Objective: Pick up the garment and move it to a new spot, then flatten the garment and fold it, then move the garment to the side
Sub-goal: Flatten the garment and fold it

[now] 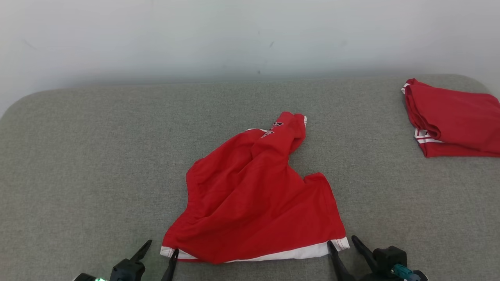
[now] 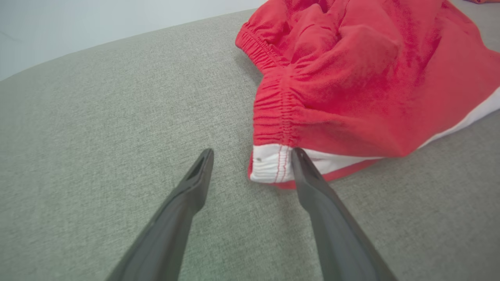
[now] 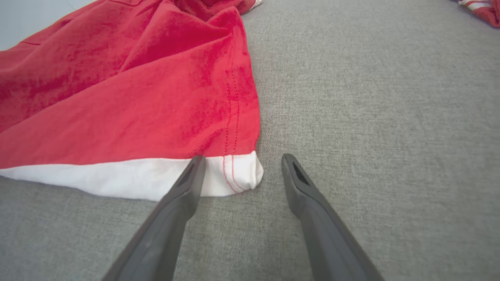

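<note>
The garment (image 1: 254, 191) is a pair of red shorts with a white band along its near edge, lying crumpled on the grey cushion. My left gripper (image 1: 161, 248) stands open at the garment's near left corner (image 2: 269, 168); that white corner lies between the fingertips, with one fingertip over its edge. My right gripper (image 1: 343, 241) is open at the near right corner (image 3: 238, 173), and the corner's white tip lies in the gap there too. Neither gripper holds the cloth.
A second red garment (image 1: 453, 119) with white stripes lies folded at the far right of the cushion, its edge showing in the right wrist view (image 3: 482, 8). The grey cushion (image 1: 90, 156) ends at a pale wall behind. Bare fabric spreads on the left.
</note>
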Available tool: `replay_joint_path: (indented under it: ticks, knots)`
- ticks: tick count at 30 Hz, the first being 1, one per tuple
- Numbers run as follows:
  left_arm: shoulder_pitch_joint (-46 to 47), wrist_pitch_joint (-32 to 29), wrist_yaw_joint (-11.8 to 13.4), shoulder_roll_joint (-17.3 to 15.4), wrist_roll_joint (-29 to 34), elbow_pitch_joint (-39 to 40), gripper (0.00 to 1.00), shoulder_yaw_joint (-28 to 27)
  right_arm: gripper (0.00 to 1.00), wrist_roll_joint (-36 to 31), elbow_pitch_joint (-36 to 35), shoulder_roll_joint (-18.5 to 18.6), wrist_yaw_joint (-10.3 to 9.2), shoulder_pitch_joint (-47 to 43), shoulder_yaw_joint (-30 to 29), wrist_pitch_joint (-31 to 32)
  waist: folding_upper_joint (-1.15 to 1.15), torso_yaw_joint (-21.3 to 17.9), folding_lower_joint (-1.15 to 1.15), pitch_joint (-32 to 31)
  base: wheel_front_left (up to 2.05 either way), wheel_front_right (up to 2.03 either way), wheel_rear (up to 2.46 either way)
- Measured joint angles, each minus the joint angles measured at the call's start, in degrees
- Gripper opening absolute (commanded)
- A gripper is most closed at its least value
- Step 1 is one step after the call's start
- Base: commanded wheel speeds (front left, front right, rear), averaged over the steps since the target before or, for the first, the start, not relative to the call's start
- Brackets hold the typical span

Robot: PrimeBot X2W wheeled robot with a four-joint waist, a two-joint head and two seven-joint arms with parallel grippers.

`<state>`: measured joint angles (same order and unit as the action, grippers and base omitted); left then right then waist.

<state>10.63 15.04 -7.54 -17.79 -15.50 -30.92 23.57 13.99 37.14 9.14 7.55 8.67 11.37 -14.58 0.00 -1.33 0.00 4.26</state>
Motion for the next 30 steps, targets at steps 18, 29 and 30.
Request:
replay_joint_path:
  ticks: [18, 29, 30]
  knots:
    - [1.25, 0.0, 0.0, -0.77, -6.01, 1.89, 0.0, 4.95, 0.0, 3.58, 1.64, -0.27, 0.0, 2.49, 3.07, -0.52, 0.0, -0.33, 0.0, -0.06, 0.0, 0.0, 0.0]
    - [1.46, 0.0, 0.0, -3.2, -3.83, 13.26, 0.0, 2.2, 0.0, 5.73, -12.37, 2.33, 0.0, 5.51, 4.97, 0.03, 0.0, -1.04, 0.0, -0.24, 0.0, 0.0, 0.0]
    - [2.85, 0.0, 0.0, -3.8, -4.0, 13.94, 0.0, 2.48, 0.0, 6.1, -13.17, 2.6, 0.0, 7.1, 5.08, 0.51, 0.0, -1.2, 0.0, -0.03, 0.0, 0.0, 0.0]
